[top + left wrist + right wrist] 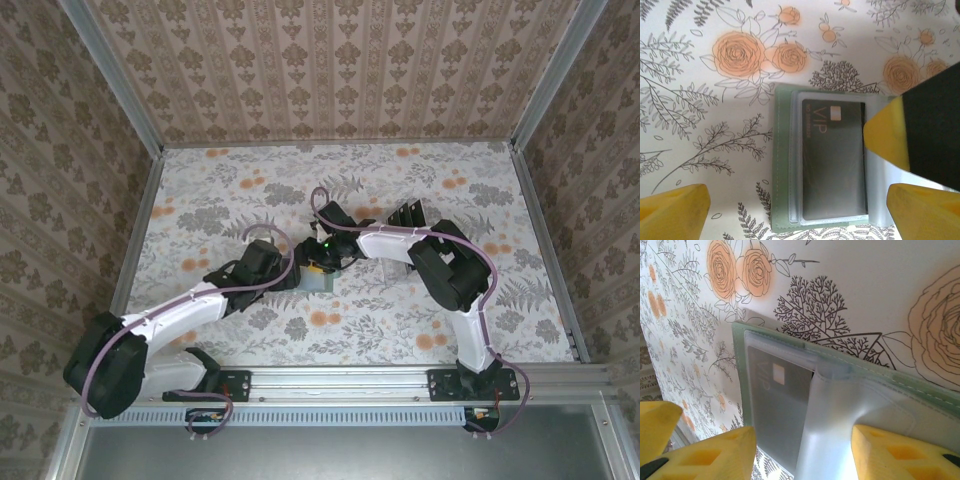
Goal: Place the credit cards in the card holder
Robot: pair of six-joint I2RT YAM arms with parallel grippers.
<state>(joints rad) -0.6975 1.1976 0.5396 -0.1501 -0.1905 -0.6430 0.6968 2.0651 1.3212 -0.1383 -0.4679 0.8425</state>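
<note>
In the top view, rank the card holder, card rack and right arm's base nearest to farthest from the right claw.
1. card holder, just under the right claw.
2. card rack, behind it to the right.
3. right arm's base, at the table's near edge.

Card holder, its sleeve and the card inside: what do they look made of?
The card holder looks like matte sage-green fabric or faux leather, with a stitched edge. Its inner sleeve seems frosted translucent plastic, the card showing dimly through. The credit card looks like dark matte plastic with pale print.
</note>
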